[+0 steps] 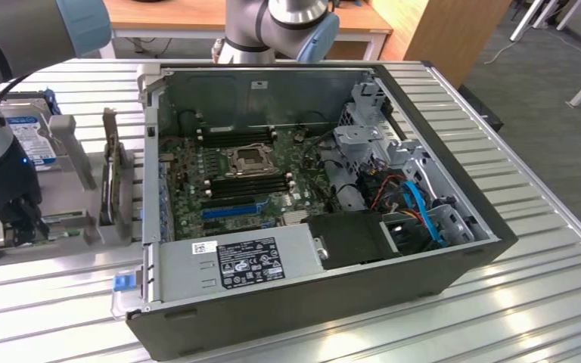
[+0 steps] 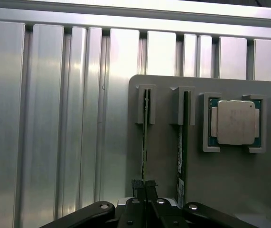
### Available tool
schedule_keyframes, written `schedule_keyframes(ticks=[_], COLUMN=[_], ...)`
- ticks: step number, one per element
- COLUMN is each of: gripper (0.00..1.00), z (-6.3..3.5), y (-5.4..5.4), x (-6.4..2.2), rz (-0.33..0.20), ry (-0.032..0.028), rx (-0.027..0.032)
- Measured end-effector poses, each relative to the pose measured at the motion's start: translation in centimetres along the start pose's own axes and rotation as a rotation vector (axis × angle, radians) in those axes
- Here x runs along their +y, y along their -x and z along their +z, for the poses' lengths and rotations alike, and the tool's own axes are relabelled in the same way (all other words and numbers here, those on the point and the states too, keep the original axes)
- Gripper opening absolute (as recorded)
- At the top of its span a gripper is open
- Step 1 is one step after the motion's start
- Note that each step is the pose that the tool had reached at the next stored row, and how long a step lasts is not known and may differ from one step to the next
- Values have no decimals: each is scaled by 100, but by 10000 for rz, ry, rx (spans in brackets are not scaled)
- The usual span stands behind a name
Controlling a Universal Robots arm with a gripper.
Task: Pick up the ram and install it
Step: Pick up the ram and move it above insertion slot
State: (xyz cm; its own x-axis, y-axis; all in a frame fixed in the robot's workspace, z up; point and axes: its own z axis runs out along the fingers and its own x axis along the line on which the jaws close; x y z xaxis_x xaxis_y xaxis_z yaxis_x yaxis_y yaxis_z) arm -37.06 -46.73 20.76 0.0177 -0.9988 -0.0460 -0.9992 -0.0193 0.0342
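A gray holder (image 2: 166,156) is laid on a table (image 2: 45,123) made of shiny metal strips. In the wrist view, the ram (image 2: 145,133) is seen as a long, thin green stick stood up on its edge in a slot of the holder. The slot is the one closest to the holder's edge. The gripper (image 2: 144,186) is clenched around the ram, with the thin stick squeezed between the two black fingertips. The far end of the ram is tucked in the holder's little bracket, so the ram has not been lifted out yet.

A second thin stick (image 2: 184,137) is stood in the next slot of the holder, just beside the ram. A square silver chip (image 2: 235,122) is laid flat in a pocket of the holder, on the other side of that second stick.

In the exterior view, the gripper (image 1: 13,227) is seen low over the holder (image 1: 73,227). A dark card (image 1: 117,189) with a metal bracket is stood up on the holder. A hard drive (image 1: 30,136) with a blue label is propped at the holder's back. An open computer case (image 1: 321,310) is placed beside the holder, with its green board (image 1: 240,181) in plain sight.
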Motion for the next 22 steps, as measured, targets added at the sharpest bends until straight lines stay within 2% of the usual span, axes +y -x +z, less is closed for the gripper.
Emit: schedule_keyframes(ticks=[2,3,8,13,22], gripper=[12,12,12,12,12], z=[1,0,1,1,-23], y=[0,-1,0,1,1], x=[-1,-1,0,0,-1], rz=[3,2,3,4,5], ry=[6,7,7,3,7], rx=[88,96,87,10,11])
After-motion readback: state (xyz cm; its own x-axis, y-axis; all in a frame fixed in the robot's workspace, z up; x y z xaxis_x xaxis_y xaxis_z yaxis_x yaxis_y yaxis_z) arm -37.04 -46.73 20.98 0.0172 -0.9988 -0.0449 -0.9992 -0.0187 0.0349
